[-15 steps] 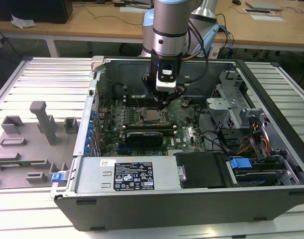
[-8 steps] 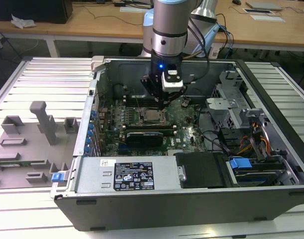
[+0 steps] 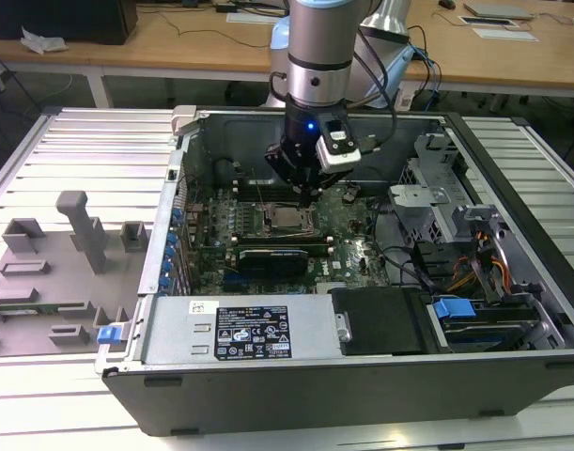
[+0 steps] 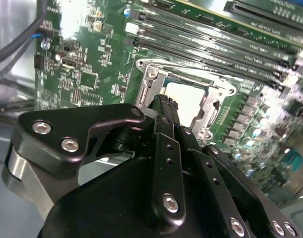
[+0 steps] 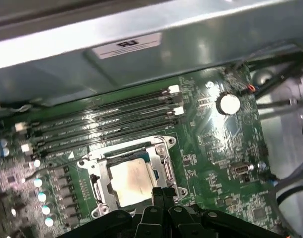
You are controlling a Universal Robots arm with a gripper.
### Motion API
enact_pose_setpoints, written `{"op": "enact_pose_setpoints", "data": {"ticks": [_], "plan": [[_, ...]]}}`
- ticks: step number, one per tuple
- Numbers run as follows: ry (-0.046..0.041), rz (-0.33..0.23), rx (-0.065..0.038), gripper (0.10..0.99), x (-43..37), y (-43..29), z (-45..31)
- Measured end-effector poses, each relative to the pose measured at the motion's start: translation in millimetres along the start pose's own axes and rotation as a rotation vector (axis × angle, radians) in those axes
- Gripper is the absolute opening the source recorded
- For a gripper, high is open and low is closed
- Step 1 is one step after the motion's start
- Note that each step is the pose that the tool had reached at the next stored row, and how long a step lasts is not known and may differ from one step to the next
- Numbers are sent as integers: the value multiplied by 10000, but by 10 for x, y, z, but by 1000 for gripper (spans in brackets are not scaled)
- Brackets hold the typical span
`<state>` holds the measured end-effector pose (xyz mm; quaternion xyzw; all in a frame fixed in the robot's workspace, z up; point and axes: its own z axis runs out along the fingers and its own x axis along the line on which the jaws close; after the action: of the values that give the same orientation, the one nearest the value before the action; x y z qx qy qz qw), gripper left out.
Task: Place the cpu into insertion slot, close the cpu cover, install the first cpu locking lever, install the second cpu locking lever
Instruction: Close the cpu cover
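— Where do we find the chip [image 5: 131, 179]?
— It lies flat in the socket [image 3: 267, 222], with the cover [image 5: 100, 184] down around it.
— How much room do we have?
— In the exterior view the gripper [image 5: 163, 191] hangs at the socket's one o'clock, fingers pressed together on nothing. Memory slots [image 3: 272, 256] crowd six o'clock.
— Anything hidden?
— In both wrist views its body blocks the cover's near edge.
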<state>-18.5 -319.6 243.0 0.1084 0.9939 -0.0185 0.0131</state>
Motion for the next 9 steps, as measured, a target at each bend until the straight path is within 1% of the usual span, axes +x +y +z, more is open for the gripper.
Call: {"op": "enact_pose_setpoints", "data": {"ticks": [1, 2, 4, 5, 6, 9], "plan": [[-6, -181, -5, 106, 0, 0, 0], [-18, -546, -15, 106, 0, 0, 0], [-33, -981, -32, 106, 0, 0, 1], [-45, -1386, -51, 106, 0, 0, 1], [-50, -1592, -78, 106, 1, -1, 1], [-34, -1771, -239, 106, 0, -7, 2]]}}
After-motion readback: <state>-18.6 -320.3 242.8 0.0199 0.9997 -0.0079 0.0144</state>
